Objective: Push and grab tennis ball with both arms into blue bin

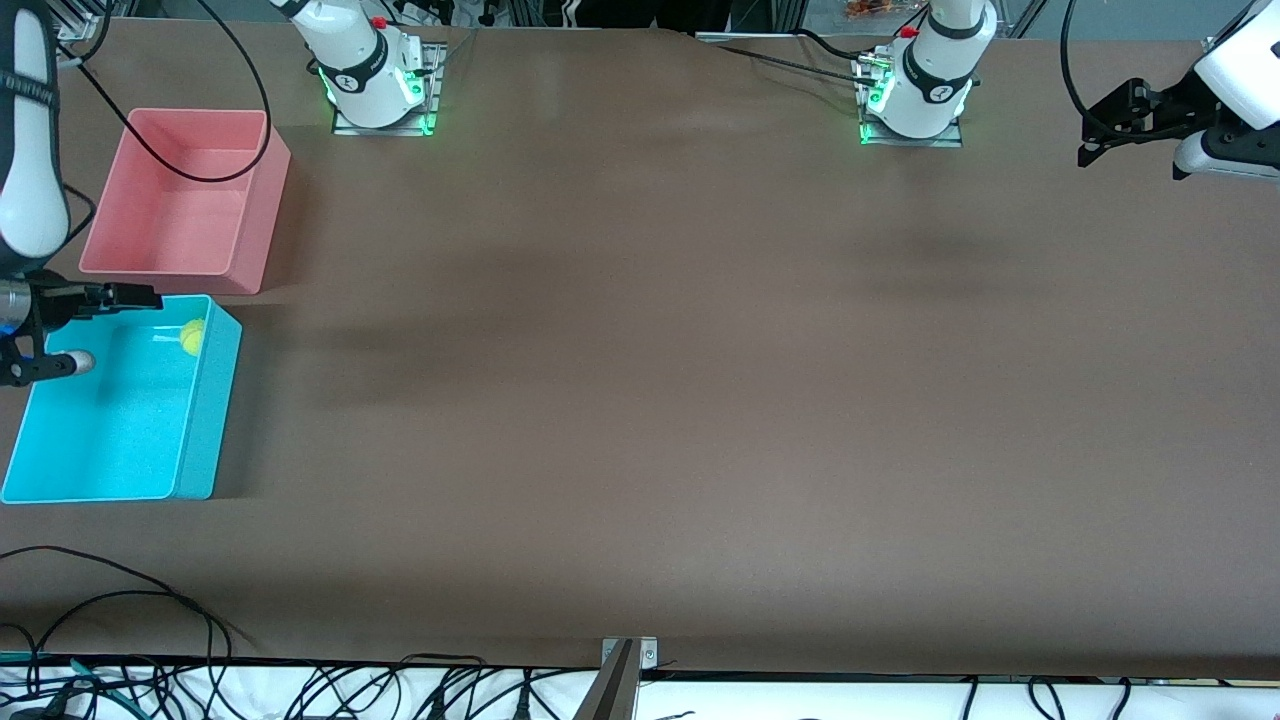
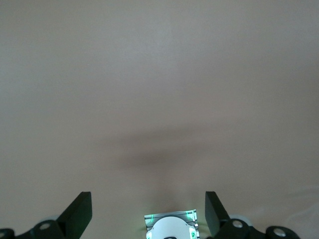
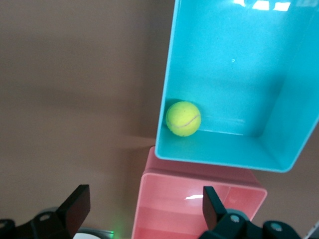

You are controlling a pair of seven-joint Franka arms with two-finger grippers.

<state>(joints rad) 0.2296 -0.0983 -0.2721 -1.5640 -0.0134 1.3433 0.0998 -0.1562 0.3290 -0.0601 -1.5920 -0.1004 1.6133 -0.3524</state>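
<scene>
tennis ball (image 3: 183,118) in blue bin (image 1: 205,420), corner nearest pink bin (image 1: 255,215), table's right-arm edge | right gripper (image 1: 40,330) over that bin, fingers apart, empty, ball just below it | left gripper (image 1: 1130,125) fingers apart, waiting over left-arm corner | ball looks delivered

text: none readable | labels: none | brands: none | numbers: none | signs: none

Even overhead light, soft arm shadows on the brown table (image 1: 700,400), white glare inside the blue bin (image 3: 234,144).
</scene>
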